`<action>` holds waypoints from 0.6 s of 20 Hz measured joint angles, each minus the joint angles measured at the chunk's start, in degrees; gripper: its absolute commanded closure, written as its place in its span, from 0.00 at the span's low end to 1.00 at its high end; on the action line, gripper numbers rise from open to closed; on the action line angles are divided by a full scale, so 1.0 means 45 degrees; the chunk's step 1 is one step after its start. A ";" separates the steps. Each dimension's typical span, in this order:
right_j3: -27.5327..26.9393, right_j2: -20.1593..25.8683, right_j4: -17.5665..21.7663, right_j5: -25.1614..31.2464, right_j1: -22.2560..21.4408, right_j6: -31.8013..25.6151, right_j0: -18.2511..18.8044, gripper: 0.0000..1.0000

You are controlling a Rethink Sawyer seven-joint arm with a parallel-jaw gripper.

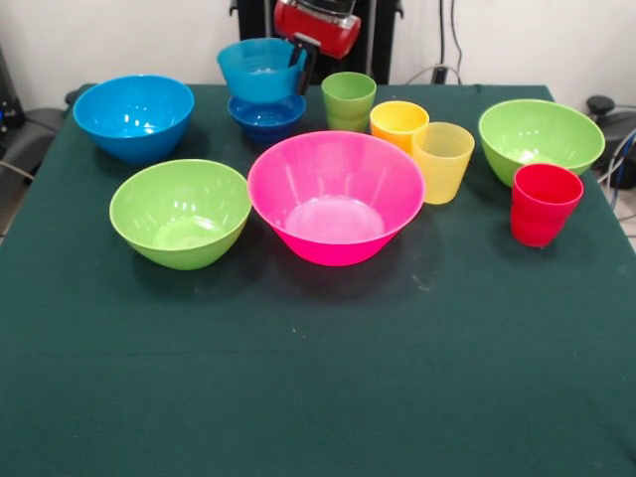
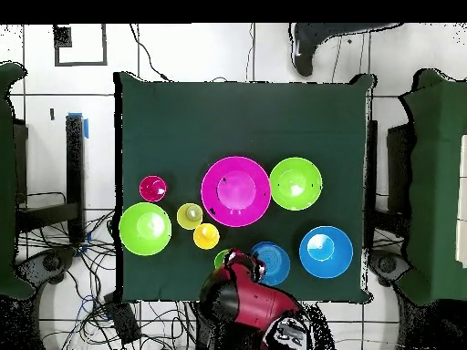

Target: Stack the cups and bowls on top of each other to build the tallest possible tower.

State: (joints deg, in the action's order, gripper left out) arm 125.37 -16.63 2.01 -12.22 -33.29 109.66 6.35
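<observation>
- Medium bright blue glossy plastic bowl [image 1: 133, 116]: upright near the table's far left corner in the front view.
- Lime green glossy bowl [image 1: 180, 213]: nearer, left of centre.
- Light blue bowl [image 1: 260, 70]: held tilted in the air above a small dark blue bowl [image 1: 266, 115], at the far edge.
- Gripper [image 1: 300, 62]: two black fingers pinching the light blue bowl's rim; grip width cannot be told.
- Large pink bowl [image 1: 336, 197]: centre.
- Green ribbed cup [image 1: 349, 100], orange cup [image 1: 397, 123], pale yellow cup [image 1: 442, 161]: a diagonal row, the last two touching.
- Second lime bowl [image 1: 541, 138] and red cup [image 1: 543, 204]: near the right edge.
</observation>
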 measured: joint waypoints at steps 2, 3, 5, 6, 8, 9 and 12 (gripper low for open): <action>-0.0132 0.0000 0.0053 0.0111 -0.0114 0.0000 0.0051 1.00; -0.0173 0.0000 0.0066 0.0135 -0.0149 0.0000 0.0068 1.00; -0.0316 -0.0004 0.0087 0.0165 -0.0249 0.0000 0.0093 1.00; -0.0420 -0.0007 0.0087 0.0167 -0.0274 0.0000 0.0084 1.00; -0.0527 -0.0006 0.0087 0.0167 -0.0266 0.0000 0.0071 1.00; -0.0609 -0.0007 0.0087 0.0167 -0.0256 0.0000 0.0055 1.00; -0.0731 -0.0011 0.0087 0.0167 -0.0256 0.0000 -0.0014 1.00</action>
State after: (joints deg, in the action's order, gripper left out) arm 122.08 -16.68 2.40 -11.47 -34.44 109.66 6.28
